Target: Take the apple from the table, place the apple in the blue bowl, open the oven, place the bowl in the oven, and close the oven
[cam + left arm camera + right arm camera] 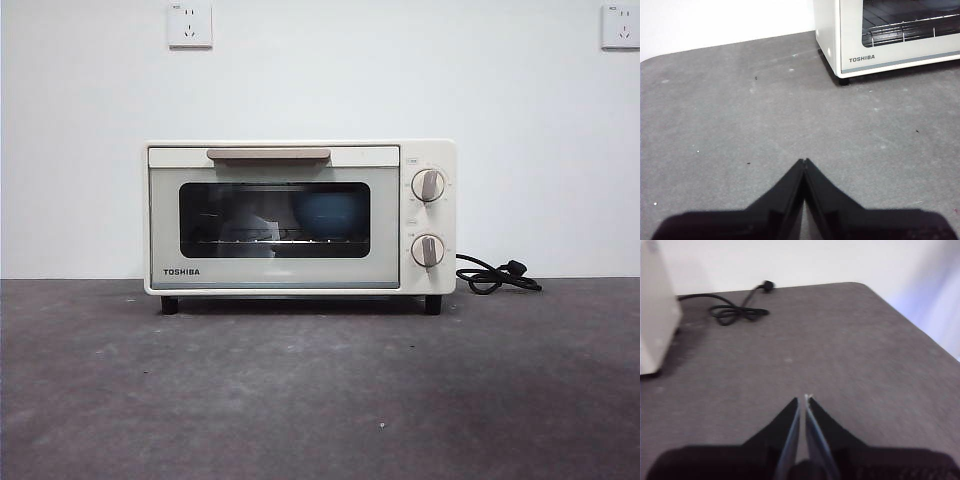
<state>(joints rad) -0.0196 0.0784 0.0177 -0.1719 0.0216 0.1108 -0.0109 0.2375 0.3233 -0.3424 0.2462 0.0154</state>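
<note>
The cream-white Toshiba oven (pixel 300 217) stands at the back of the grey table (pixel 320 390), its glass door shut under the beige handle (pixel 268 154). Through the dark glass I make out the blue bowl (pixel 328 212) resting on the wire rack inside. The apple is hidden from every view. My left gripper (pixel 804 161) hovers shut over bare table, short of the oven's front left corner (pixel 840 45). On the other side, my right gripper (pixel 806 398) is shut with nothing in it, off the oven's side wall (pixel 655 315). Neither arm shows in the front view.
The oven's black cord (pixel 495 275) lies coiled on the table to its right, also in the right wrist view as the cord (pixel 735 310). Two wall sockets (pixel 190 24) sit high on the white wall. The table's right edge (pixel 910 325) runs close by.
</note>
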